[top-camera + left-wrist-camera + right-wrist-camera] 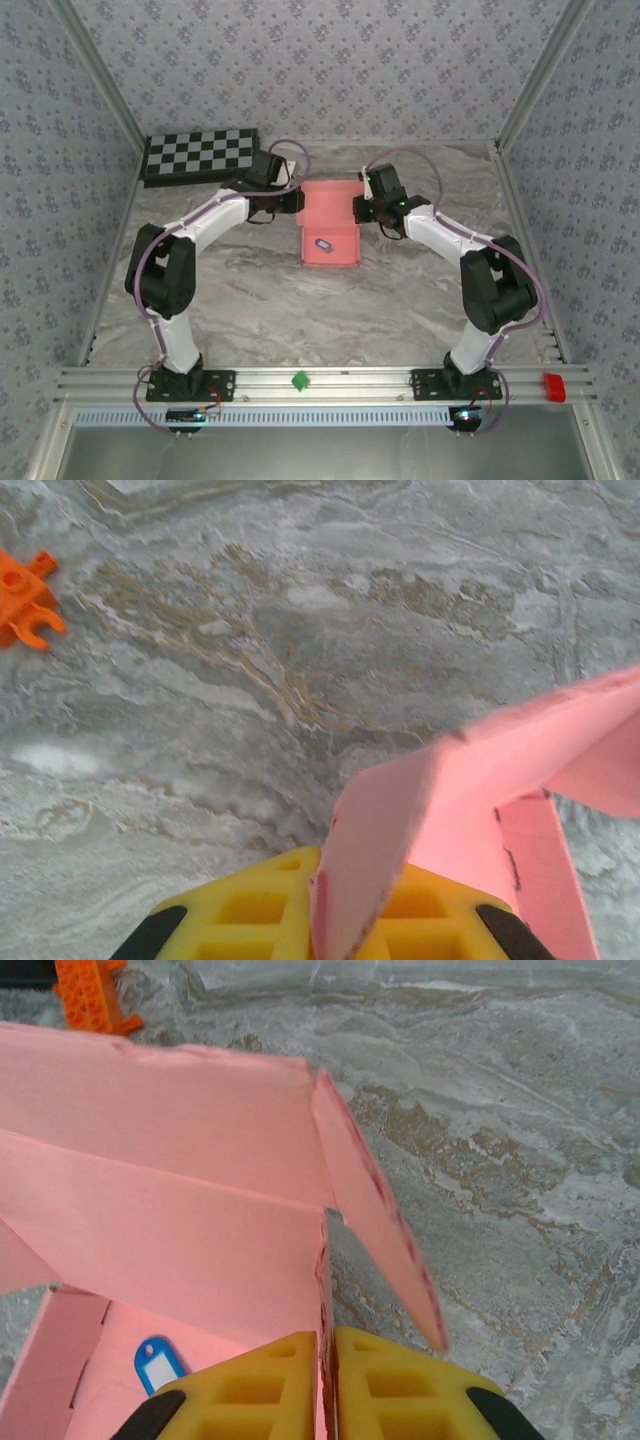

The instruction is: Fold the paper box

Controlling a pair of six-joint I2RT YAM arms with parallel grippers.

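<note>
1. Holding the box [330, 225] mid-table, I am gripping it from both sides; its long axis is running straight away from my bases, with the walls half raised.
2. My right claw [328, 1390] is pinching the right wall, pads together on the card.
3. My left claw [335, 920] is looking clamped on the left flap, though that flap is hiding the seam between the pads.
4. A blue tag [158, 1365] is lying inside.
5. An orange brick [88, 995] is sitting beyond the box's far wall and a checkerboard [200, 153] is lying well apart at far left; I judge neither is blocking the folds.

Marbled grey tabletop [300, 310] between floral-papered walls [320, 60]
</note>
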